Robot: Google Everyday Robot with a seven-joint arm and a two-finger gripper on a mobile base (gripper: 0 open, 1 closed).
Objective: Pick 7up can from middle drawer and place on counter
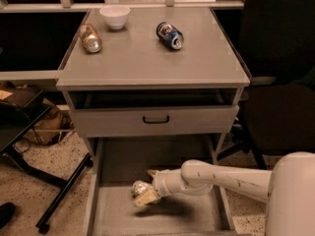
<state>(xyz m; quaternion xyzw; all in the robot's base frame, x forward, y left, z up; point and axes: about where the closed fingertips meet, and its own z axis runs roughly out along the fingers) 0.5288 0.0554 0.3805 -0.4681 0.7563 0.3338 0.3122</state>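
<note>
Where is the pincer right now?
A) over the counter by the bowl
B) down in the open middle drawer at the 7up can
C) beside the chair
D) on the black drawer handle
B: the pincer sits low inside the middle drawer, right at the 7up can, well below the counter.

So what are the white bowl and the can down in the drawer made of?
The bowl looks like glazed ceramic or plastic: smooth, glossy white. The 7up can, at the gripper in the middle drawer, seems metal: shiny silvery end.

Cans [140,188] [90,37] [170,35] three, seemingly; bowl [114,16] one; end effector [145,193] one, in drawer [115,218].
</note>
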